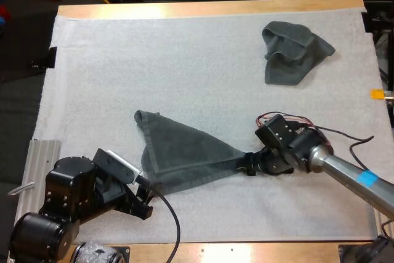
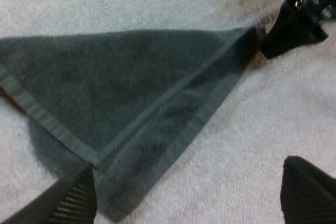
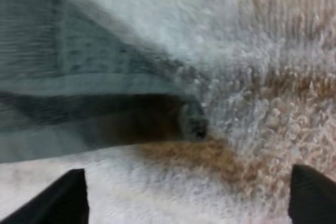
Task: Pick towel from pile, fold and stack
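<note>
1. My left gripper [image 1: 145, 205] is hovering above the flattened towel's [image 1: 184, 158] near edge, with its fingers [image 2: 71, 203] standing wide apart and gripping nothing.
2. That towel is lying mid-mat [image 1: 184, 60], tapering rightward.
3. My right gripper [image 1: 250, 165] is hovering at its tip, fingers spread wide.
4. A crumpled towel [image 1: 294, 50] is resting far right.

Robotics lab bench: wooden table [image 1: 209, 8] w/ white mat [image 1: 184, 60].
</note>
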